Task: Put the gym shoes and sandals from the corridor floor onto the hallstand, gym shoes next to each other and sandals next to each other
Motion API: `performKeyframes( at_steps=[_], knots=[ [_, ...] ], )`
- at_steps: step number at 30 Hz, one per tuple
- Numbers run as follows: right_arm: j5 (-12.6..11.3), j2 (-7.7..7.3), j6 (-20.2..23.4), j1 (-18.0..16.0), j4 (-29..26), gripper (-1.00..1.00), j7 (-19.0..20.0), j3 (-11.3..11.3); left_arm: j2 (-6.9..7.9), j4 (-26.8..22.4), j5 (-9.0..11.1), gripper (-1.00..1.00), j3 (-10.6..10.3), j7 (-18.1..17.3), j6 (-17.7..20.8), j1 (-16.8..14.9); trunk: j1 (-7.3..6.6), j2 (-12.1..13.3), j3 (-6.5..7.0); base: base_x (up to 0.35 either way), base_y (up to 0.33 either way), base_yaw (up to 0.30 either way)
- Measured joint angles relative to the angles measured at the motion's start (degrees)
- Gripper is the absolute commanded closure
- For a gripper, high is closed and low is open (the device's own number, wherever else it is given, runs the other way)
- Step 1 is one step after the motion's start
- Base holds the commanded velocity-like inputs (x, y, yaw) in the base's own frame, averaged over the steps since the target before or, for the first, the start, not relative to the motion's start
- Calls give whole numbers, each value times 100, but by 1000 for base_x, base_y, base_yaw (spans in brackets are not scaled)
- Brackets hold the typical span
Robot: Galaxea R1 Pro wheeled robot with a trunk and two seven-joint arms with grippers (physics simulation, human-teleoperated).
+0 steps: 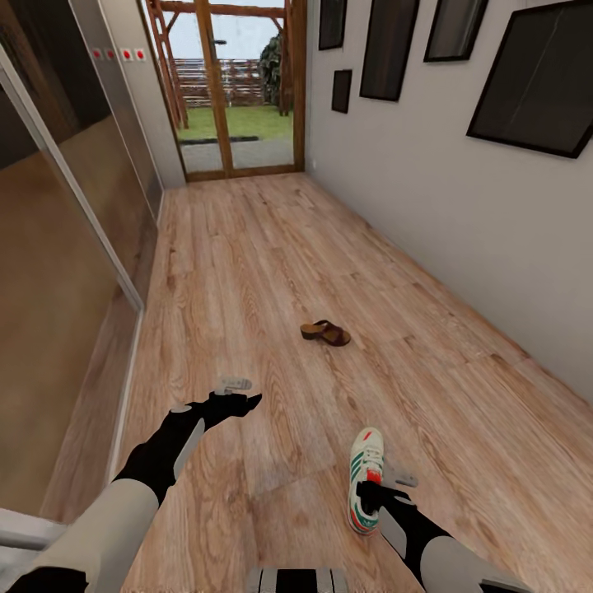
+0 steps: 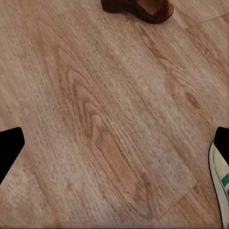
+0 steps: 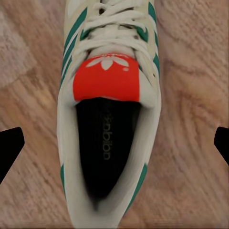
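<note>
We are hovering the right gripper (image 1: 372, 492), jaws apart, over the sneaker (image 1: 365, 478); an off-centre close could knock it away.

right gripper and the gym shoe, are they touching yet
Apart. In the right wrist view the gym shoe lies centred on the floor between the right gripper's open jaws, with bare wood showing between each jaw and the shoe's sides.

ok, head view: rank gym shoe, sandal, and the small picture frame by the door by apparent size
1. gym shoe, largest, though it lies nearest the camera, under the right gripper.
2. small picture frame and sandal: they look about alike in area, the frame being farther off, so I won't rank them.
</note>
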Motion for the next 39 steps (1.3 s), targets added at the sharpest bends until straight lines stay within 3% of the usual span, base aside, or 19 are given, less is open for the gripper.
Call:
performKeyframes(
  at_steps=[5, 27, 33, 39],
  knots=[
    [0, 1, 0, 0, 0, -100, 0, 0, 0, 0, 0, -100, 0, 0, 0, 0, 13, -7, -153, 0, 0, 0],
    [0, -1, -6, 0, 0, -100, 0, 1, 0, 0, 1, -100, 0, -1, 0, 0, 23, -13, -295, 0, 0, 34],
    [0, 1, -8, 0, 0, -100, 0, 0, 0, -1, 0, -100, 0, -3, 1, 0, 39, -20, -462, 0, 0, 39],
    [0, -1, -8, 0, -7, -100, 0, 0, 0, 0, 1, -100, 7, -3, 0, 0, 38, -21, -487, 0, 0, 30]
  ],
)
